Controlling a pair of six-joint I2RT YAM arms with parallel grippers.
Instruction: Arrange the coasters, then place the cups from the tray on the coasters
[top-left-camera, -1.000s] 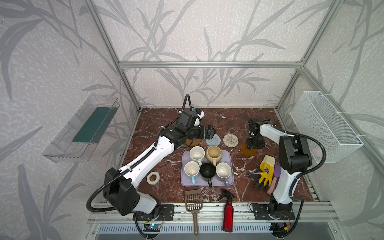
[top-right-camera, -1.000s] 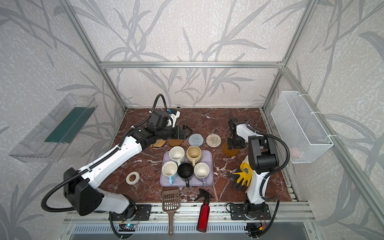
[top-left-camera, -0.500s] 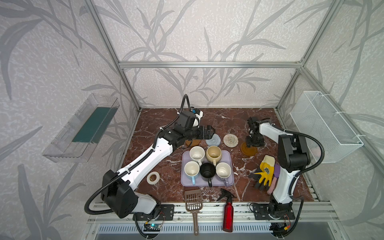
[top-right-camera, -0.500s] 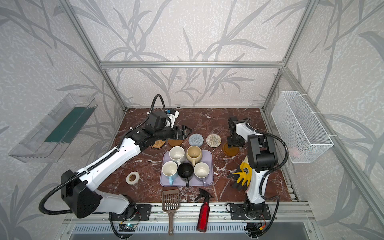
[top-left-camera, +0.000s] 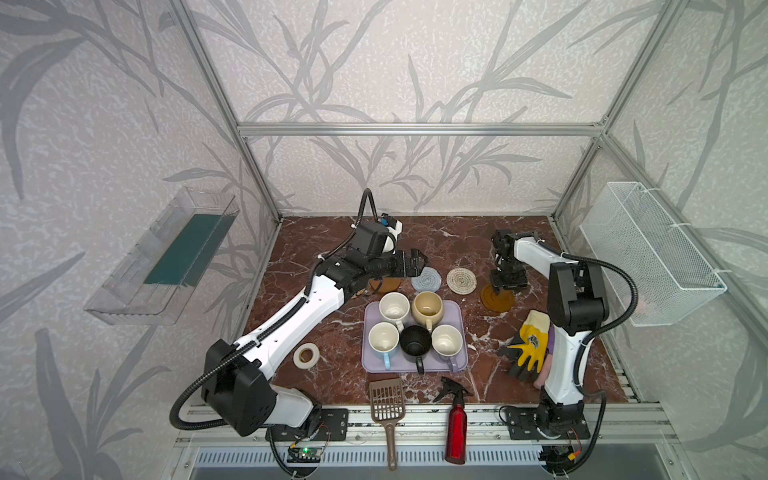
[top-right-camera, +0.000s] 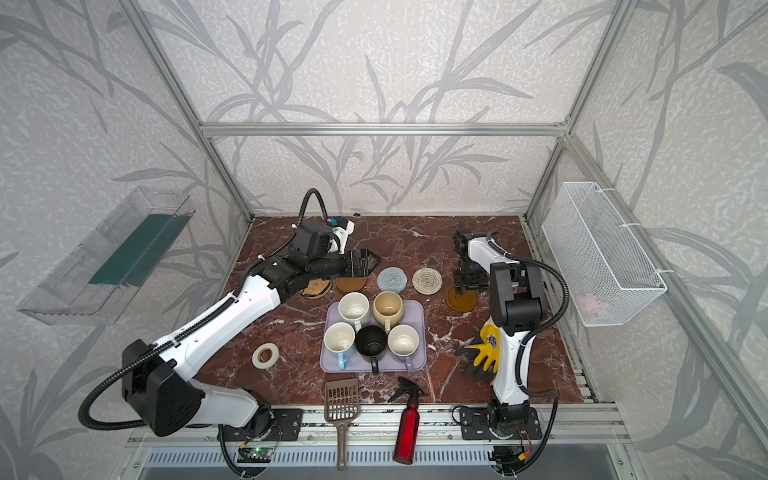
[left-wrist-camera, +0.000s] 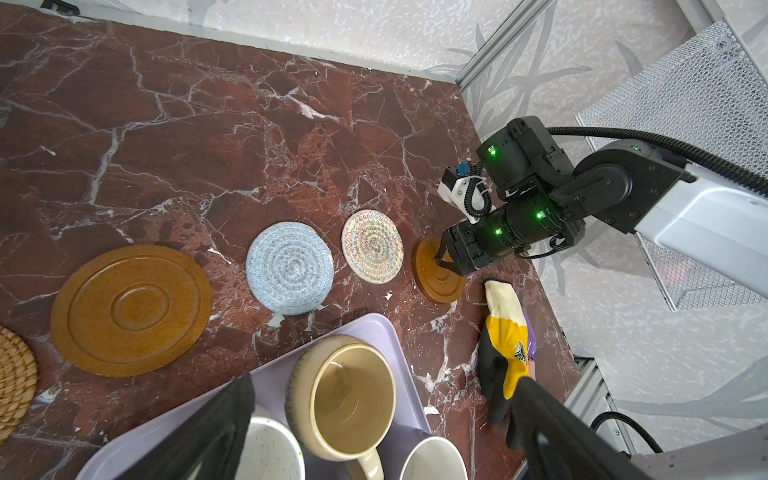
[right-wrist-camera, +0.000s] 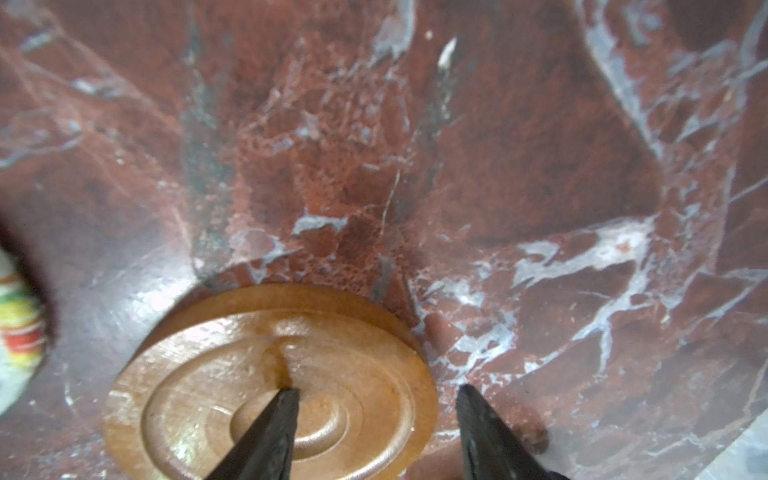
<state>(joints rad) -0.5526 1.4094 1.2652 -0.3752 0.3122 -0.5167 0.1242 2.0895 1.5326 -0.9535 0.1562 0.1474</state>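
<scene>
Five coasters lie in a row behind the tray (top-left-camera: 455, 365): rattan (top-right-camera: 316, 286), amber (top-left-camera: 386, 284), light blue (top-left-camera: 427, 279), cream (top-left-camera: 461, 280) and a second amber one (top-left-camera: 496, 297). My right gripper (right-wrist-camera: 378, 390) is open and points down at that last coaster (right-wrist-camera: 270, 374). One fingertip (right-wrist-camera: 286, 403) rests near its centre, the other stands on the table outside its rim. My left gripper (top-left-camera: 419, 262) hovers wide open and empty above the row, and in its wrist view the beige cup (left-wrist-camera: 353, 399) lies below. White (top-left-camera: 394, 306), blue (top-left-camera: 383, 337), black (top-left-camera: 415, 340) and lavender (top-left-camera: 446, 341) cups stand on the tray.
A white tape roll (top-left-camera: 306, 356) lies left of the tray. A brown scoop (top-left-camera: 387, 401) and a red spray bottle (top-left-camera: 456, 428) lie at the front edge. Yellow-black gloves (top-left-camera: 528, 349) sit by the right arm. A wire basket (top-left-camera: 648, 253) hangs on the right wall.
Almost nothing. The left arm has drawn back a little to the left. The right gripper stays over the same amber coaster.
</scene>
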